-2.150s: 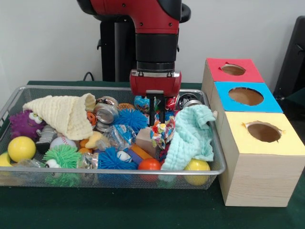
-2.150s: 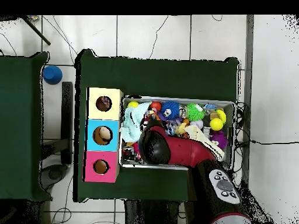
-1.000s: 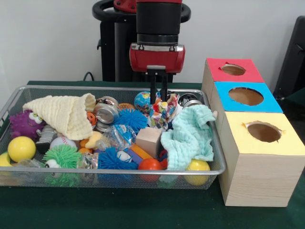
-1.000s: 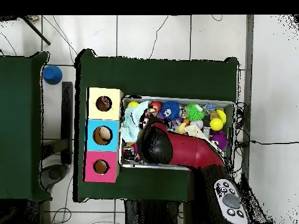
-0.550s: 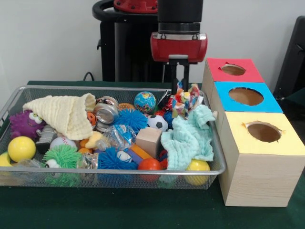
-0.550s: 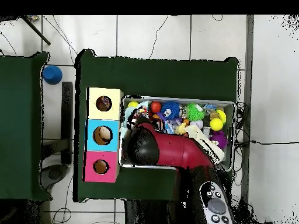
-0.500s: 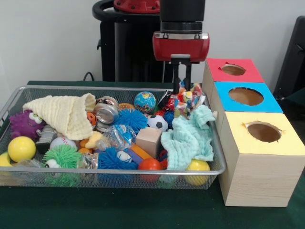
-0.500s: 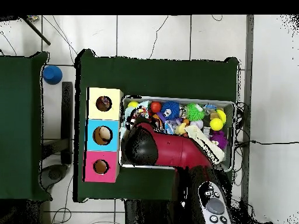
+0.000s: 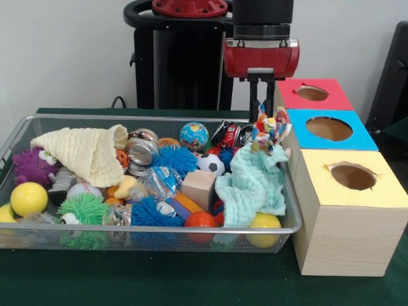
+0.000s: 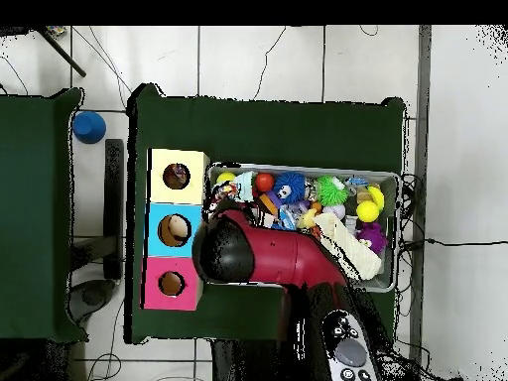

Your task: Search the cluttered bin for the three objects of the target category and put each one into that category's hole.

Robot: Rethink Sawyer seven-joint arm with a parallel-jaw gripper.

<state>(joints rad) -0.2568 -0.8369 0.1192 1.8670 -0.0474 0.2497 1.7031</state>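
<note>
My gripper (image 9: 262, 118) is shut on a multicoloured rope ball (image 9: 270, 133) and holds it in the air over the right end of the wire mesh bin (image 9: 38, 231), close to the blue-topped box. The yellow-topped wooden box with its round hole (image 9: 352, 176) stands at the near right, beside the bin. In the overhead view the arm (image 10: 260, 252) hides the gripper, but the ball shows beside it; the yellow box's hole (image 10: 177, 177) shows at the top of the box row. No other rope ball shows in the bin.
The bin holds a cream cloth (image 9: 83, 152), a mint cloth (image 9: 254, 185), spiky puffer balls (image 9: 174, 159), yellow balls (image 9: 28, 199), a soccer ball (image 9: 207, 164), a wooden block (image 9: 199, 187) and metal cans. A blue-topped box (image 9: 329, 129) and a red-topped box (image 9: 312, 94) stand behind the yellow one.
The gripper has lifted the rope ball out of the bin's middle and carried it to the right, towards the boxes. A soccer ball and a globe ball now show where it lay.
</note>
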